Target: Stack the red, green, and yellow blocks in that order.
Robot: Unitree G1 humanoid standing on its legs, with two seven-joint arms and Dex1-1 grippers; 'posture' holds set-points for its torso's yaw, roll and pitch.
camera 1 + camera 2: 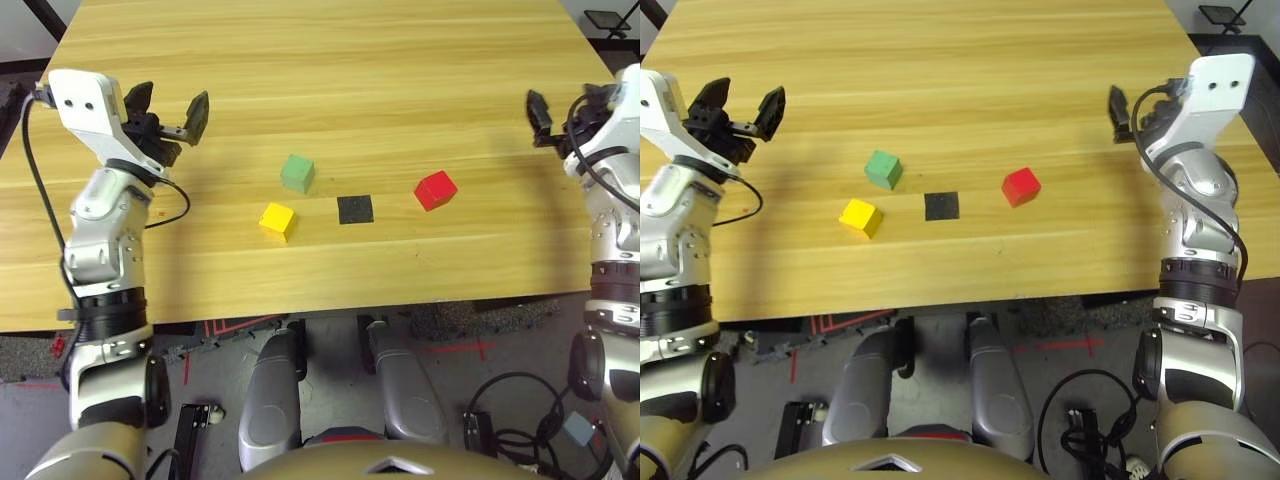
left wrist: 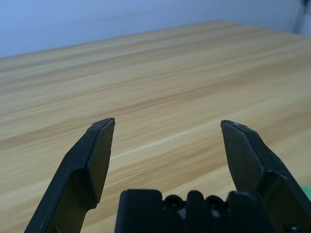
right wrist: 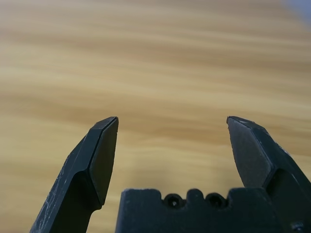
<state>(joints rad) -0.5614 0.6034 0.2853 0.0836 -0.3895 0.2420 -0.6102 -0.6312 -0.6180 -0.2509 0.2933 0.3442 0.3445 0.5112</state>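
On table [image 1: 320,60], unlabelled blocks [image 1: 297,172] lie apart; both hands [image 1: 168,112] [image 1: 1120,112] wide, empty.

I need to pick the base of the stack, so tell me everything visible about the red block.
The red block is a small bright red cube, plain and wooden-looking, resting flat on the wooden table, turned a little askew to the table's edge. It sits alone, just right of the black square patch; nothing touches it.

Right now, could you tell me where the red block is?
The red block sits on the table's right side, just right of the black square patch.
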